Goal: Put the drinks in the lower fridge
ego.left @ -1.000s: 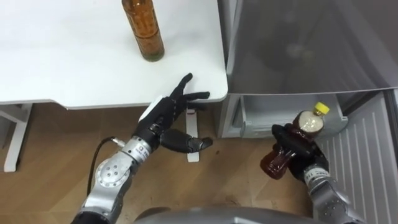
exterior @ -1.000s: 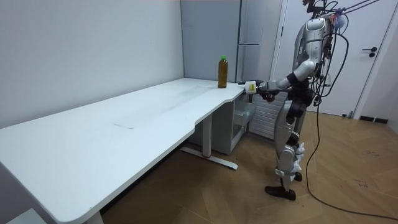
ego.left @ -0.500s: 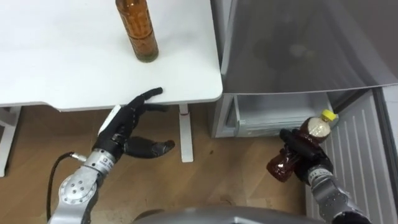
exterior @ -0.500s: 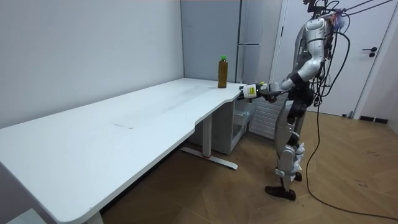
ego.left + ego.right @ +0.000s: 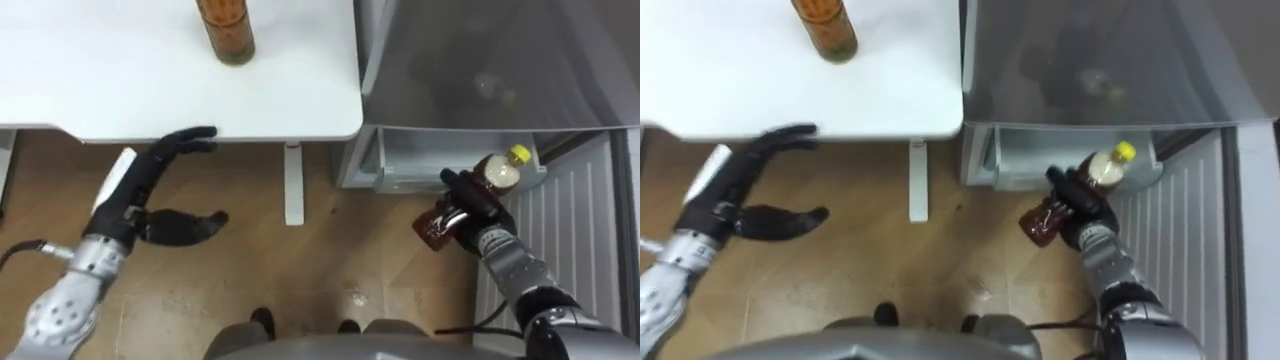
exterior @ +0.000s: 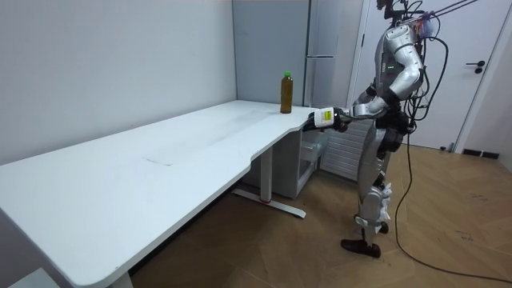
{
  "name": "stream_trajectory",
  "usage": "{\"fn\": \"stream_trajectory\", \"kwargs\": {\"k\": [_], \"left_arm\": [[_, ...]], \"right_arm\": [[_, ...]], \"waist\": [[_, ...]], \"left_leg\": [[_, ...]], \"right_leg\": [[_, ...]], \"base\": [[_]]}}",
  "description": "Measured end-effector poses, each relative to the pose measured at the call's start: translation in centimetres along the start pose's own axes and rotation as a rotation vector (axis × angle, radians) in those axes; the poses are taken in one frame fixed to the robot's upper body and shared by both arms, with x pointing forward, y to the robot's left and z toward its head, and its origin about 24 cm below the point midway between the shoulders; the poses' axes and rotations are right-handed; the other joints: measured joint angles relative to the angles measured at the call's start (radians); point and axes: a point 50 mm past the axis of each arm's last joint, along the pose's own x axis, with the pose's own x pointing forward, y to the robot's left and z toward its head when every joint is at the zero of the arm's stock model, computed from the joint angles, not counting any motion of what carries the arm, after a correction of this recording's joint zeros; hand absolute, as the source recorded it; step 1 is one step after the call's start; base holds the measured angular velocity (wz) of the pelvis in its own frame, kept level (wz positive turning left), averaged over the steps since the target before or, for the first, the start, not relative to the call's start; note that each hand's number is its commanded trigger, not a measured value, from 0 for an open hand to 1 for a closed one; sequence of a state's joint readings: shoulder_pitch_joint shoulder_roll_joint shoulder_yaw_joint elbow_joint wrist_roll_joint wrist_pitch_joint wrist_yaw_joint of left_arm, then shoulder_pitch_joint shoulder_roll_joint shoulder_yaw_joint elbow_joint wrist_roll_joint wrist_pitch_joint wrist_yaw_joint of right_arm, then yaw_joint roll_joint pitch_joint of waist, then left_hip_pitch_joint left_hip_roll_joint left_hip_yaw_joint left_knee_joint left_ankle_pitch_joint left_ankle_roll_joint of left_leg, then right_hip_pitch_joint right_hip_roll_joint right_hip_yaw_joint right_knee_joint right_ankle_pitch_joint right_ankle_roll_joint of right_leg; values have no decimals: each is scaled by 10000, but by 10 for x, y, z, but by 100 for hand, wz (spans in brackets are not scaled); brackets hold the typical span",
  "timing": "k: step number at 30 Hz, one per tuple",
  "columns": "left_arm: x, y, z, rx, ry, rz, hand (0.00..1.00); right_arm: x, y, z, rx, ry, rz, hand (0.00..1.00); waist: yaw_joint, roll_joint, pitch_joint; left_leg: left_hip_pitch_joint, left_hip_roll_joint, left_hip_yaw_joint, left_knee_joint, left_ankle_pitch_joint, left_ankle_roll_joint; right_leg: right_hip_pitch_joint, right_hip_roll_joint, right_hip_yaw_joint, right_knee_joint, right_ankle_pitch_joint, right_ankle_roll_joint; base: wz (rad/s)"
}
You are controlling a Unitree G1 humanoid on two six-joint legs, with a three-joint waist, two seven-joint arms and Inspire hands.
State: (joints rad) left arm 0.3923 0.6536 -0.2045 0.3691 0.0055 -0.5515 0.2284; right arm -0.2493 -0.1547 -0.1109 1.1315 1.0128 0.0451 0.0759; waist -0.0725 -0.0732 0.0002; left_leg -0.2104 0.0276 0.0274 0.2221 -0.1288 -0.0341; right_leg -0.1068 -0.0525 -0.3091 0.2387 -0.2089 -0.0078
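Left hand (image 5: 132, 203) low on the left, over the wood floor (image 5: 250, 270), just under the near edge of the white table (image 5: 110, 85); fingers straight and spread, thumb out to the side, holding nothing; not touching the table as far as can be seen.

Amber drink bottle (image 5: 225, 28) upright on the table near its right end, top cut off in the eye view; in the room view the same bottle (image 6: 286, 92) has a green cap and stands alone at the table's far corner.

Table leg (image 5: 293, 186) below that corner.

Right of the table, the fridge (image 5: 500, 70) with a grey upper front; under it the lower compartment is open, with a pale drawer (image 5: 445, 160) inside; open lower door (image 5: 575, 235) at the far right, ribbed inner face showing.

Right hand (image 5: 480, 212) in front of the lower compartment, fingers curled round a brown drink bottle (image 5: 497, 173) with a yellow cap; bottle tilted, cap up toward the drawer, base down toward the floor; cap end just at the drawer's front edge, cannot tell if touching; the bottle is outside the fridge.

Room view: robot stands upright on both feet at the table's end, in front of the fridge (image 6: 320, 48); one arm held forward at table height toward the room view's left, a white plate with a yellow label on the back of that empty hand.
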Motion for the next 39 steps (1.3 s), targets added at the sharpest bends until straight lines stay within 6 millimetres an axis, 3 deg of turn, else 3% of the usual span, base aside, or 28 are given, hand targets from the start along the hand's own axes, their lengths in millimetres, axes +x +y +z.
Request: {"fn": "stream_trajectory", "kwargs": {"k": [1,2,3,4,5,6,8,10,14,21,27,32,39], "left_arm": [[-15,-5,-29,1536,1594,-385,0],[-34,-17,-62,3619,3490,-1273,0],[-44,-25,-75,4599,4313,-1934,0],[-58,-48,-91,6054,5326,-3499,0],[-69,-73,-97,6958,5637,-5029,0],[-72,-85,-96,7256,5537,-5741,0],[-73,-122,-86,7716,4724,-7631,0],[-66,-131,-80,7997,4261,-8135,0],[-51,-120,-82,9187,4647,-8049,0],[-56,-112,-90,9676,5594,-8380,0],[-47,-103,-91,8963,6087,-7498,0],[-31,-95,-92,6668,7255,-5890,0],[-19,-92,-92,2644,8680,-3648,0]], "right_arm": [[2,7,2,524,-28,98,100],[4,14,6,1125,-114,290,100],[5,18,8,1457,-181,429,100],[6,23,12,2082,-308,726,100],[6,25,16,2508,-447,886,100],[6,25,18,2626,-489,909,100],[8,32,22,2648,-565,1076,100],[10,41,24,2546,-577,1379,100],[10,51,32,2147,-645,1687,100],[10,60,54,2822,-1190,1719,100],[10,68,69,3470,-1536,1739,100],[9,71,81,3888,-1730,1407,100],[2,85,112,4190,-2512,1417,100]], "waist": [[28,-5,110],[72,103,142],[91,79,174],[152,59,246],[261,62,269],[291,76,293],[333,160,363],[380,217,401],[448,239,423],[575,200,419],[959,-46,521],[1361,-48,517],[1764,-46,507]], "left_leg": [[-35,11,42,40,0,0],[-188,13,116,93,0,1],[-319,11,157,122,8,15],[-667,-9,241,177,51,82],[-1129,-63,222,309,99,155],[-1333,-96,201,422,119,188],[-1895,-241,177,551,230,349],[-2202,-343,232,567,312,425],[-2902,-535,310,826,391,519],[-3644,-540,463,1252,415,557],[-4295,-508,679,1951,359,609],[-4955,-374,682,2753,62,623],[-5871,-245,712,3452,-31,644]], "right_leg": [[-54,-3,12,-4,6,-10],[-289,-32,46,43,10,-17],[-463,-64,52,102,12,-19],[-872,-151,64,324,12,-19],[-1279,-240,27,521,11,-19],[-1460,-288,8,603,11,-18],[-2148,-513,-21,1037,-35,47],[-2533,-677,8,1359,-104,73],[-3539,-965,286,2170,-363,101],[-4350,-1075,407,2650,-420,76],[-4983,-1199,604,3313,-614,24],[-5578,-1203,625,4000,-802,-71],[-6459,-1185,681,4610,-818,-169]], "base": [[-10],[-14],[-14],[0],[9],[25],[21],[2],[-2],[-2],[1],[0],[-1]]}}
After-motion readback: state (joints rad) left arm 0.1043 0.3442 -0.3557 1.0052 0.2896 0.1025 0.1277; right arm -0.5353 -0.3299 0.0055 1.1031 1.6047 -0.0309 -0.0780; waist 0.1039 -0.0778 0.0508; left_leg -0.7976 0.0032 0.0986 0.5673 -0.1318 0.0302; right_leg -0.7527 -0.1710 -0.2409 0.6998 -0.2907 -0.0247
